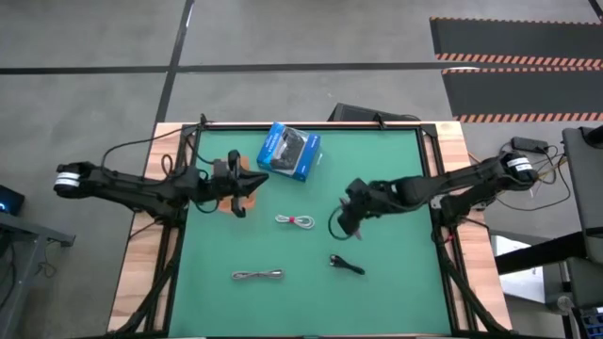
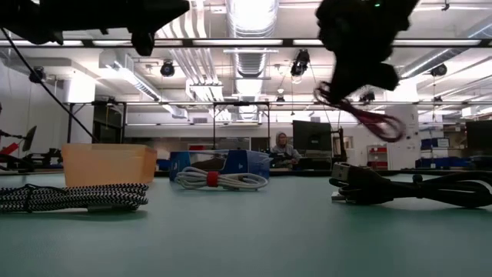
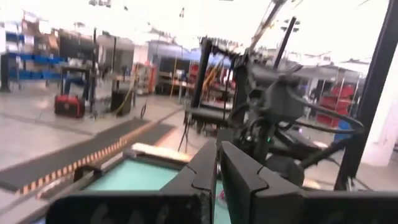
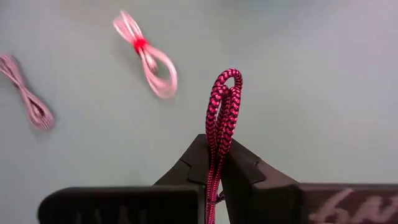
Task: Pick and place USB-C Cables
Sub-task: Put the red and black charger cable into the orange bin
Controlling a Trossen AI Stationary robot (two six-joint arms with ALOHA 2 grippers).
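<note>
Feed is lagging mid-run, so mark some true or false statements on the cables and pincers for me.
1. The right pincer grips the dark red cable. True.
2. The white cable lies inside the brown tray. False: it lies on the green mat.
3. The grey braided cable rests on the mat. True.
4. The left pincer holds the black cable. False: its fingers are shut on nothing; that cable lies on the mat.

A matt green mat point(image 1: 396, 292) covers the pale wooden table point(image 1: 132, 292); the dark red cable point(image 4: 221, 112) and grey cable point(image 2: 73, 197) are woven braid.
</note>
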